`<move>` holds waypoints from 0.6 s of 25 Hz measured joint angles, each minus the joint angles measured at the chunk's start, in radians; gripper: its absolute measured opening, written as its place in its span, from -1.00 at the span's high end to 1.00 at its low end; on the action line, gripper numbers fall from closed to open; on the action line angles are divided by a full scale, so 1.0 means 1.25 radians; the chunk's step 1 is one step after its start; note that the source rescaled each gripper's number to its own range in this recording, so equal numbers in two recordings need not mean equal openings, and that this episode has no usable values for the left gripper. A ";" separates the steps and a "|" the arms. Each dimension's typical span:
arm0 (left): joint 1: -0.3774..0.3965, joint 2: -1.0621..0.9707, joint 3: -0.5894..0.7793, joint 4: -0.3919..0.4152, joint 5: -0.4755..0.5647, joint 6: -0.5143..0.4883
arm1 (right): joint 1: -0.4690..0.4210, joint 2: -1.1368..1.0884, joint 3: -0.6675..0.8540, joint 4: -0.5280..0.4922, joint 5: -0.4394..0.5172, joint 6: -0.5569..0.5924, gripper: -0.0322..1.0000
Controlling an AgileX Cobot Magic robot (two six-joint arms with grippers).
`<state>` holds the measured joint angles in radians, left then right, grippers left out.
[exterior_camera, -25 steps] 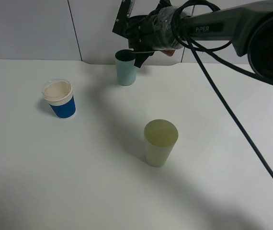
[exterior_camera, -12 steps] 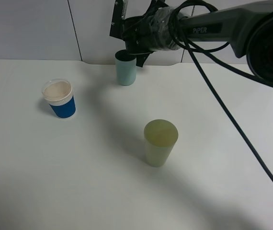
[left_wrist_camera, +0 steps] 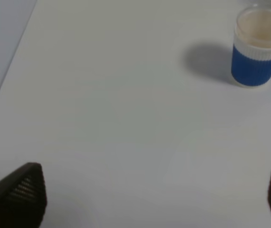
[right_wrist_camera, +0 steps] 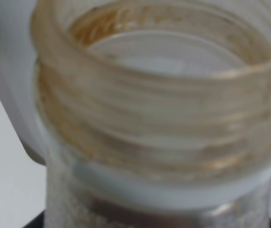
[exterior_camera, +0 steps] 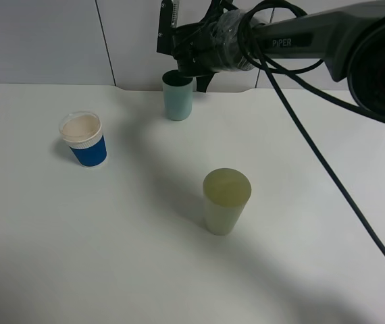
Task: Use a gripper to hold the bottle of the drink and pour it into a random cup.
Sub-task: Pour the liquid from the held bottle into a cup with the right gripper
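My right gripper (exterior_camera: 187, 54) has reached across to the back middle and hangs just above the teal cup (exterior_camera: 177, 95). It is shut on the bottle, which is almost hidden among the black fingers in the exterior view. In the right wrist view the bottle's open, pale threaded neck (right_wrist_camera: 154, 118) fills the picture, with brown traces of drink (right_wrist_camera: 121, 28) inside the rim. Whether liquid is flowing cannot be told. My left gripper (left_wrist_camera: 150, 199) is open and empty above bare table; only its two fingertips (left_wrist_camera: 21, 194) show.
A blue cup with a white rim (exterior_camera: 84, 140) stands at the left and shows in the left wrist view (left_wrist_camera: 258, 47). A pale yellow-green cup (exterior_camera: 225, 200) stands mid-table. The right arm's cables (exterior_camera: 327, 162) hang across the right side. A grey wall runs behind.
The right gripper with the bottle has risen slightly and turned over the teal cup since a second ago. It has barely moved in the last half second. The cups stay put.
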<state>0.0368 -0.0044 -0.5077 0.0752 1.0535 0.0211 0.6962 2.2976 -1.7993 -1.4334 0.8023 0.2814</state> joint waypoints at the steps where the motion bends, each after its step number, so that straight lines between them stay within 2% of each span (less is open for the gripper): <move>1: 0.000 0.000 0.000 0.000 0.000 0.000 | 0.000 0.000 0.000 0.000 0.001 -0.006 0.93; 15: 0.000 0.000 0.000 0.000 0.000 0.000 | 0.000 0.000 0.000 -0.011 0.004 -0.099 0.93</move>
<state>0.0368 -0.0044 -0.5077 0.0752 1.0535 0.0211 0.6962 2.2976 -1.7993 -1.4466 0.8069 0.1582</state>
